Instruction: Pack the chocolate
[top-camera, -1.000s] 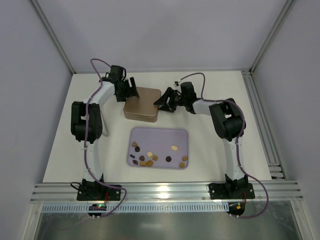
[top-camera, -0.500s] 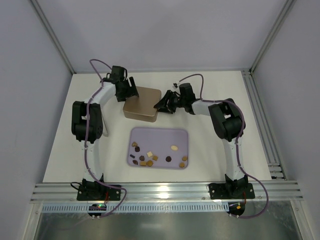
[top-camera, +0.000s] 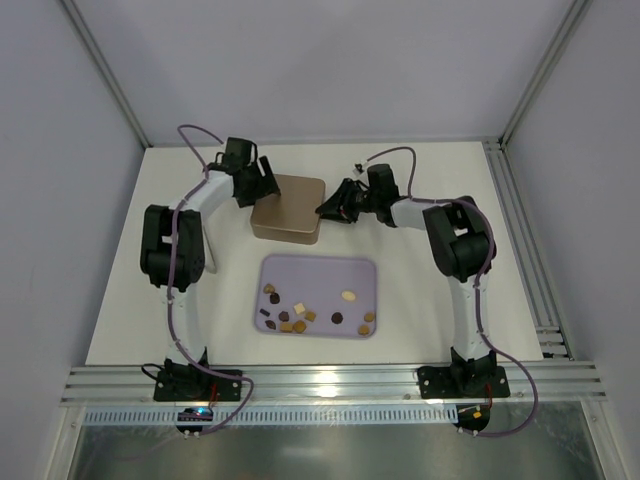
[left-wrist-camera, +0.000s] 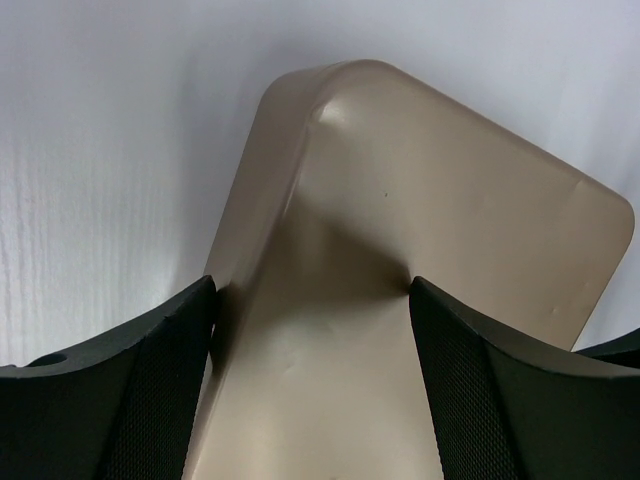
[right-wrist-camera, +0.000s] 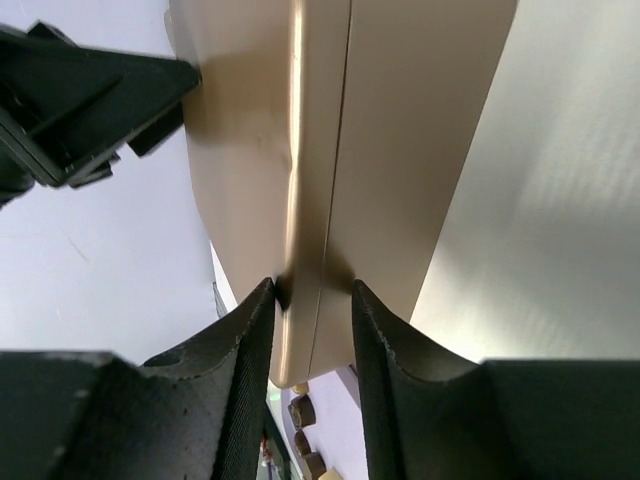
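The chocolate (top-camera: 300, 312) lies as several small brown, caramel and cream pieces on a lilac tray (top-camera: 320, 270); a few of the pieces (right-wrist-camera: 302, 412) show below the right fingers. A brown square tin (top-camera: 288, 208) with its lid on sits behind the tray. My left gripper (top-camera: 260, 181) straddles the tin's far left corner (left-wrist-camera: 340, 200), jaws wide with both pads against it. My right gripper (top-camera: 331, 207) is shut on the tin's right edge (right-wrist-camera: 315, 200), one finger on each side of the lid seam. The tin's inside is hidden.
White tabletop (top-camera: 420, 300) surrounds the tray. A metal rail (top-camera: 520, 250) runs along the right edge. A small dark part of the right gripper shows at the back near the right arm's cable.
The right jaws have closed onto the tin's edge. The tin and both grippers have barely moved.
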